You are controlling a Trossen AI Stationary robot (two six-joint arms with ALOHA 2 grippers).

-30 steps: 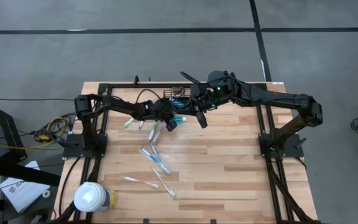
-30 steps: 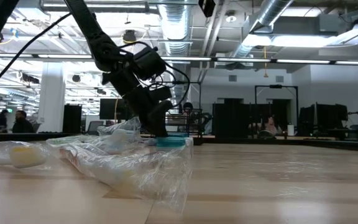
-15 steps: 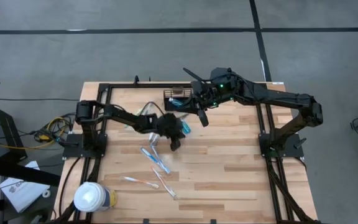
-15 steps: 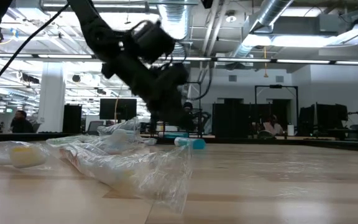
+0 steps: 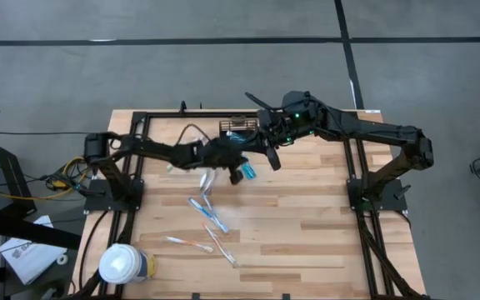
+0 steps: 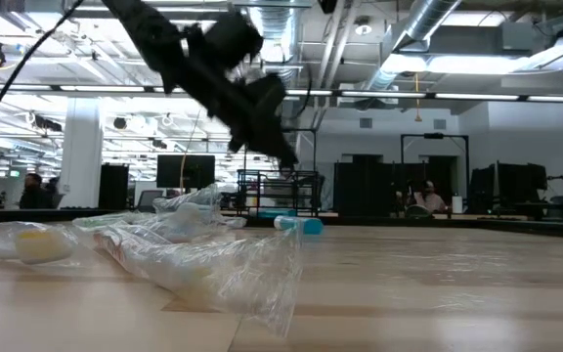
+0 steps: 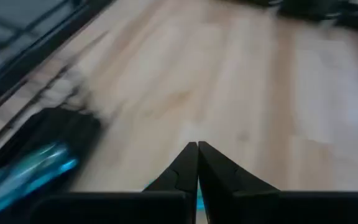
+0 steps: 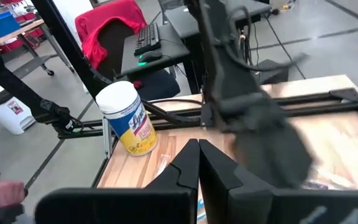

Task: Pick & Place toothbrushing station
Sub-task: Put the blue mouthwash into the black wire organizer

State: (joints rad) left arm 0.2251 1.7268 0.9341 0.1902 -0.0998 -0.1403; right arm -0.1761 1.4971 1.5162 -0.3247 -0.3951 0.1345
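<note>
We found the basket (image 5: 238, 128) at the table's far edge, one teal tube (image 5: 247, 172) beside our left gripper (image 5: 238, 172) — fingers pressed together, empty. Toothbrushes (image 5: 208, 213) remained scattered — most work left.

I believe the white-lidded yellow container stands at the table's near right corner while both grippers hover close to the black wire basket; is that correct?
Not quite: the white-lidded yellow container stands at the table's near left corner, on the left arm's side, as the high view shows. The rest holds: the left gripper and right gripper both hover close to the black wire basket.
</note>
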